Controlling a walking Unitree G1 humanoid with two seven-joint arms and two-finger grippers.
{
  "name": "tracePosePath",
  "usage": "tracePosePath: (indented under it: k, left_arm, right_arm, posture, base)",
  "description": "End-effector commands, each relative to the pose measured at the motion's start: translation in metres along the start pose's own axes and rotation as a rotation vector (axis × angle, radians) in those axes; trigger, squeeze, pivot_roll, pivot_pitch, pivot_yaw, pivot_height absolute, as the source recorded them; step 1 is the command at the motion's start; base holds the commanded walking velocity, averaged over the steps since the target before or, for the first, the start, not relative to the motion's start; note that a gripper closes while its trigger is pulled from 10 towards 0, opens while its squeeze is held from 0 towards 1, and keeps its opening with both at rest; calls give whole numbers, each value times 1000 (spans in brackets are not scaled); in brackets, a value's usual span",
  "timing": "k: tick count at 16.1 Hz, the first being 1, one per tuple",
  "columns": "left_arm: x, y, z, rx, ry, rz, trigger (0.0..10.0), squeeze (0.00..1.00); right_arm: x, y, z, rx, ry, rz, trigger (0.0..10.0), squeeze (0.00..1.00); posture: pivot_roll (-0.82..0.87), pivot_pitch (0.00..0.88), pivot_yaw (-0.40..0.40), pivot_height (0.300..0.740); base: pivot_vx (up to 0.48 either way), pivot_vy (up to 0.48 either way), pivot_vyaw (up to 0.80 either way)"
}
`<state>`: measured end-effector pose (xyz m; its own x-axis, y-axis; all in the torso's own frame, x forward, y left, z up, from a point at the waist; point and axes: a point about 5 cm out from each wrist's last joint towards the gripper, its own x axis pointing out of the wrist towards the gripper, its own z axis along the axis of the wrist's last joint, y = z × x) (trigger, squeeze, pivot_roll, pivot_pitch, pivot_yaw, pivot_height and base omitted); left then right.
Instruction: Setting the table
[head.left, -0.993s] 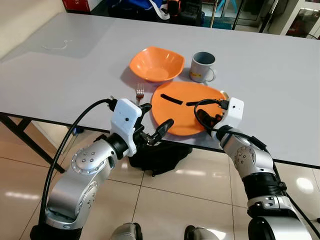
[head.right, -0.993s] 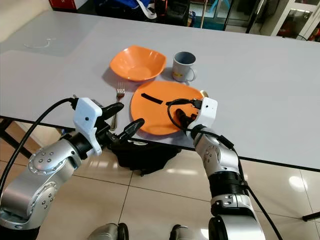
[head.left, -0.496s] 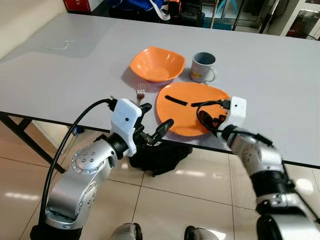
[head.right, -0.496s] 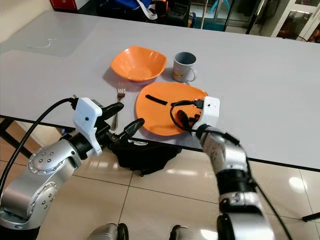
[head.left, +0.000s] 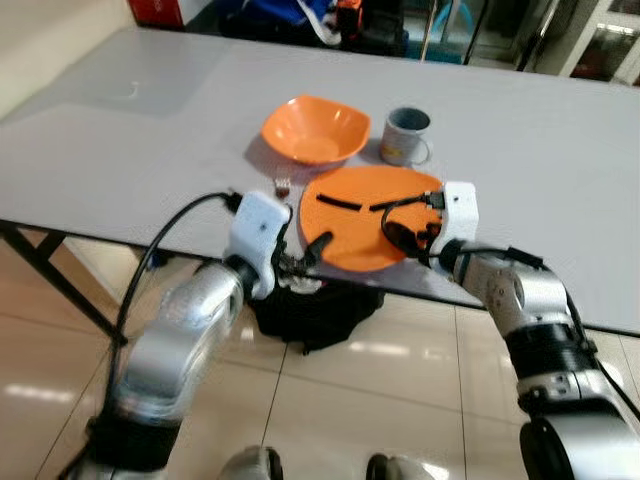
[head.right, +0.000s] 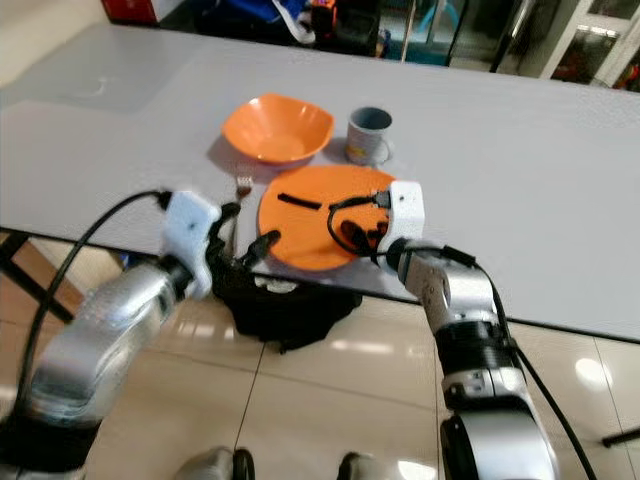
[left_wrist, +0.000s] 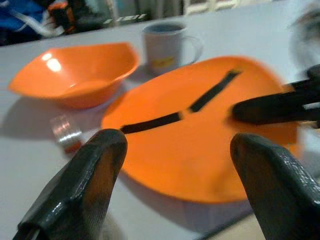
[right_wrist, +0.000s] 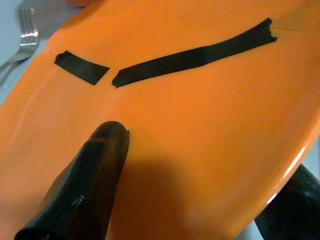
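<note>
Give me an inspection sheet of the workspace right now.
Surface: grey table.
Job's things: orange plate with black tape strips at the near edge; orange bowl and grey mug behind it; fork beside the plate.
Clutter: thin white string on the far left of the table.
Grippers: right tool pinching the plate's rim; left tool open before the plate.
Cables: black cable on left arm.
Surroundings: black bag on tiled floor under the table.

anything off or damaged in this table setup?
Yes. The orange plate has two strips of black tape across its face, which looks like a repair of a crack. It also sits at the table edge nearest the robot, with the right tool gripping its rim. Bowl, mug and fork look normal.
</note>
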<state>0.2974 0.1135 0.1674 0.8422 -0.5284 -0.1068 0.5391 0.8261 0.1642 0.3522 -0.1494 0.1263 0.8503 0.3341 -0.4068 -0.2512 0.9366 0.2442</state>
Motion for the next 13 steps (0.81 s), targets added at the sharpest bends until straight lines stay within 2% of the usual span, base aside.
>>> tracePosePath:
  k: [1,3,6,7,10,11,13]
  left_arm:
    - [6,3,2,14,-14,20,10000,0]
    - [27,14,3,46,1,65,10000,0]
    - [35,8,9,40,-38,19,10000,0]
    - [35,6,8,36,-42,10,10000,0]
    - [37,-2,6,25,-56,-26,10000,0]
    - [37,-3,5,28,-56,-28,10000,0]
    - [37,-2,5,22,-64,-27,10000,0]
  right_arm:
    - [-2,1,6,-14,-10,3,10000,0]
    - [-5,-1,7,-163,-24,-53,10000,0]
    - [-10,-5,16,-321,-45,-108,10000,0]
    - [-9,-7,16,-335,-40,-117,10000,0]
    - [-6,-7,10,-335,-21,-112,10000,0]
    - [-5,-4,7,-299,-7,-83,10000,0]
    - [-4,-1,1,-62,37,-28,10000,0]
  posture:
    - [60,97,-29,740]
    - [43,97,-18,740]
    - [32,98,-19,740]
    - [32,98,-20,740]
    - [35,100,-29,740]
    - [34,100,-32,740]
    - [38,101,-36,740]
  base:
    - [0,0,0]
    - [0,0,0]
    - [0,0,0]
    - [0,0,0]
    - [0,0,0]
    - [0,0,0]
    - [0,0,0]
